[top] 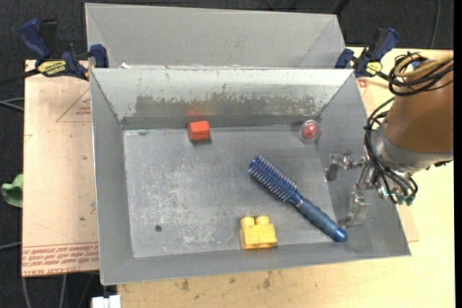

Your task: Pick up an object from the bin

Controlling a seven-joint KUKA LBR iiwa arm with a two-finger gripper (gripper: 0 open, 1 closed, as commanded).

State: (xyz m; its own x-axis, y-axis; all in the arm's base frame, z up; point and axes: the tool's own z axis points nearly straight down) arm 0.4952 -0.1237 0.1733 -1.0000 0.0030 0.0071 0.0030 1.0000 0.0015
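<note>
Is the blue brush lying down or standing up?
Lying down: the blue brush lies flat on the floor of the bin, bristle head up-left, handle slanting toward the lower right corner.

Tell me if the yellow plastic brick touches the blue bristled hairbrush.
No, the yellow plastic brick lies apart from the blue bristled hairbrush, with bare grey metal bin floor between them.

Wrist carries a big rounded orange cover, smooth and glossy, going brownish where shaded. Black cables loop over the cover's top edge. More black cable rings the cover's lower rim and bunches up under it. A small teal-green bit sits in that bunch, just below the cover. Claw, left of the cover, is bare silver metal with a bracket-like body and two thin flat fingers.
</note>
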